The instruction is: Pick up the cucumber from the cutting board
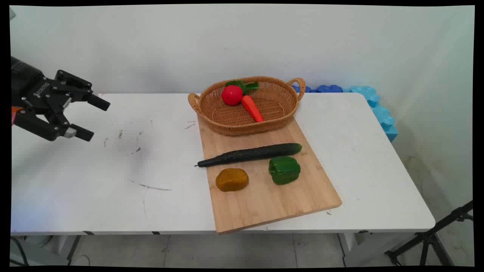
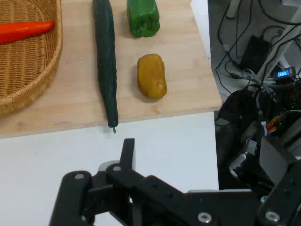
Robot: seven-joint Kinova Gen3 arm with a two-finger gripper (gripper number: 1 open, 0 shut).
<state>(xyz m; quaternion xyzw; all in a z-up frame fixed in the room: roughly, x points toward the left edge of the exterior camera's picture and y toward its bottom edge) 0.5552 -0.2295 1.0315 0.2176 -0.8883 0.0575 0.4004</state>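
Black gripper (image 1: 93, 118), fingers spread and empty, hovers over the white table's (image 1: 94, 181) left side. Nearest, a long dark cucumber (image 1: 250, 154) lies across the wooden board (image 1: 272, 196), stem tip pointing toward the gripper, just beside a woven basket (image 1: 245, 117).

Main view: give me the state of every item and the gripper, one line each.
gripper: open, empty, above the table's left side.
cucumber: lying flat on the cutting board, stem end overhanging its left edge.
potato: lying on the board, near the cucumber.
green pepper: on its side on the board.
wicker basket: upright on the board's far end.
tomato: in the basket.
carrot: in the basket, beside the tomato.
cutting board: flat on the table.
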